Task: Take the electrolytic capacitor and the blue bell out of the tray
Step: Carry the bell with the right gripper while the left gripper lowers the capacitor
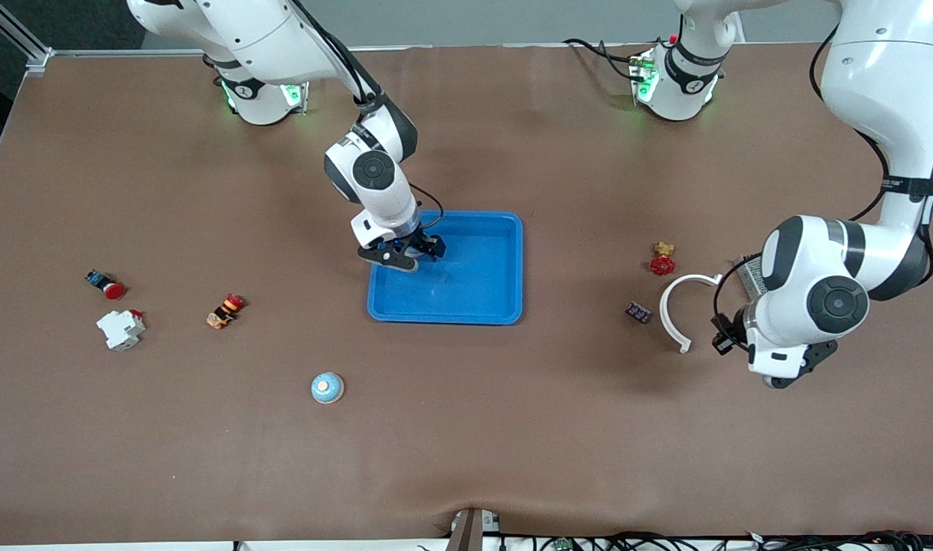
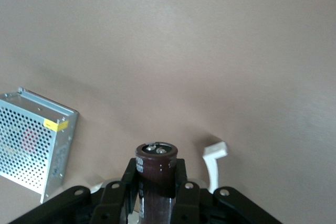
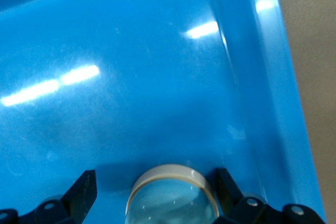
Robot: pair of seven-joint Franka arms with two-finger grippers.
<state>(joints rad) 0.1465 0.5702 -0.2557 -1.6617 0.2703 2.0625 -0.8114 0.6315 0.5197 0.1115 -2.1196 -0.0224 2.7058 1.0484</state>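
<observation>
The left gripper (image 2: 156,192) hung over the table's left-arm end, fingers clamped on a dark brown capacitor (image 2: 156,174) standing upright between them, above a white curved clip (image 1: 682,306) and beside a perforated metal box (image 2: 34,142). The right gripper (image 1: 401,252) sat low in the blue tray (image 1: 504,306), fingers spread wide around a round bell (image 3: 173,198), not gripping it.
</observation>
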